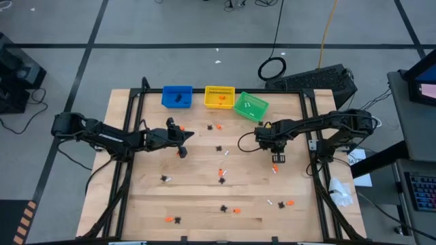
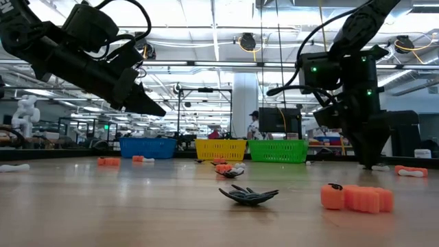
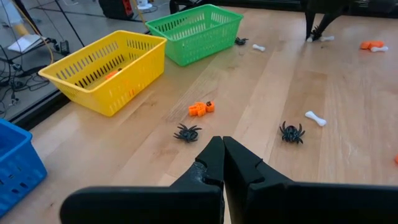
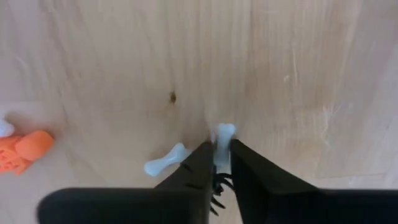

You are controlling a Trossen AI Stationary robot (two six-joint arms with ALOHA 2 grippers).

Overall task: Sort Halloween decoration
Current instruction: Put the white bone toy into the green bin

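Note:
Tiny Halloween trinkets lie scattered over the wooden table (image 1: pixel 204 197): black spiders (image 3: pixel 186 132) (image 3: pixel 291 132), orange pieces (image 3: pixel 201 109) and white bones (image 3: pixel 316 118). My right gripper (image 1: pixel 276 155) (image 4: pixel 222 163) points straight down at the table's right part, shut on a small white bone (image 4: pixel 224 144). A second white bone (image 4: pixel 166 163) and an orange piece (image 4: pixel 25 152) lie beside it. My left gripper (image 1: pixel 185 135) (image 3: pixel 222 152) hangs shut and empty above the table's left middle. My right gripper pinches the white bone between its two fingertips (image 4: pixel 202 158), coming from above and pointing down. One knobbed end (image 4: pixel 225 130) of the bone sticks out past the fingers. In the low view the fingertips (image 2: pixel 374 163) reach down to the tabletop.
Three small bins stand in a row at the far edge: blue (image 1: pixel 165 95), yellow (image 1: pixel 219 88) and green (image 1: pixel 240 102), the blue and yellow ones with pieces inside. More trinkets lie across the table's middle (image 1: pixel 222 173) and near part (image 1: pixel 174 220). Black frame rails run along both sides.

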